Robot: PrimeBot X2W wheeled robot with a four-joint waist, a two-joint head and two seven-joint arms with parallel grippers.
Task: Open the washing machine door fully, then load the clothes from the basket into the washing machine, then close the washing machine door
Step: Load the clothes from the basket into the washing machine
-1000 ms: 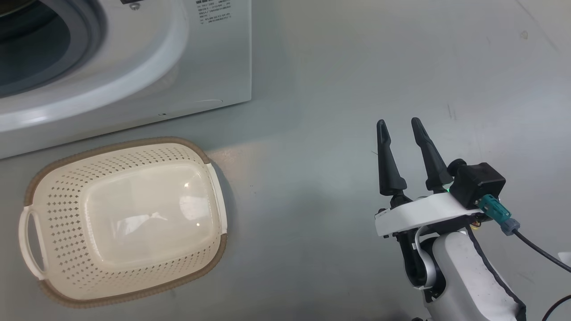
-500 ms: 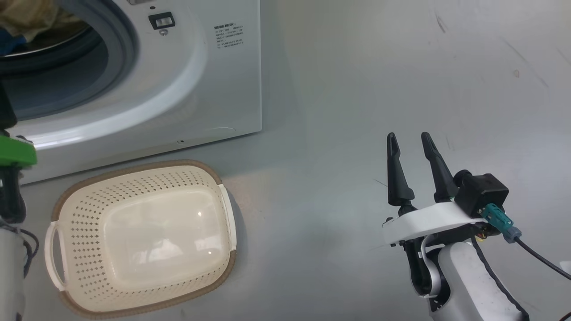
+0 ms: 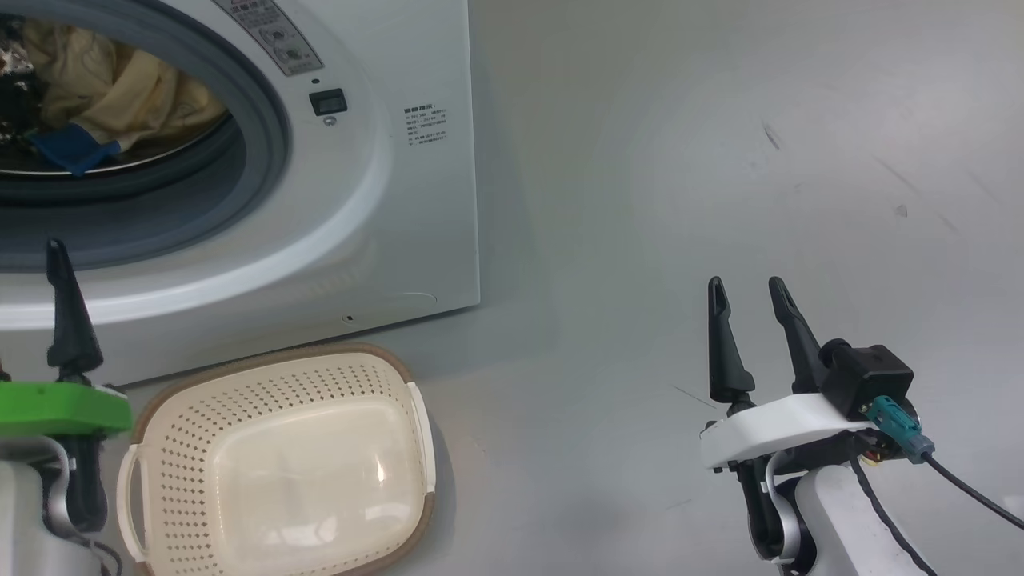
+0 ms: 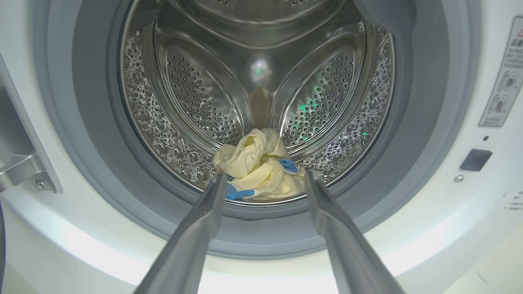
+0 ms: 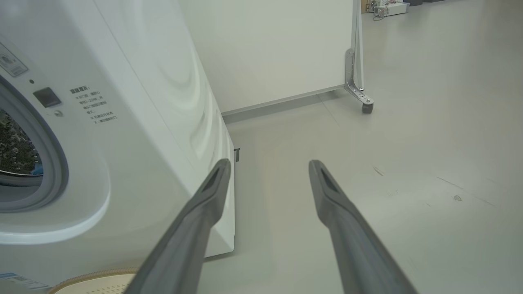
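The white washing machine [image 3: 416,240] stands with its mouth uncovered. Inside the steel drum [image 4: 196,98] lie the clothes [image 4: 253,161]: pale yellow garments with bits of blue cloth, also seen in the head view [image 3: 120,88]. The washing machine door is out of view; its metal hinge [image 4: 20,171] shows at the left of the opening. The cream basket [image 3: 184,488] sits empty on the floor in front of the machine. My left gripper [image 4: 265,176] is open and points into the drum, outside the seal; one finger [image 3: 70,320] rises at the lower left. My right gripper [image 3: 746,284] hangs open over bare floor to the right.
The grey rubber seal [image 4: 94,134] rings the drum mouth. A white panel on a caster foot [image 5: 367,107] stands behind the machine at the far right. Grey floor [image 3: 720,160] spreads to the right of the machine and the basket.
The head camera has tilted up, so the machine and basket sit lower in the picture and the drum with the clothes shows. My left gripper has come into the lower left. Both grippers stay open.
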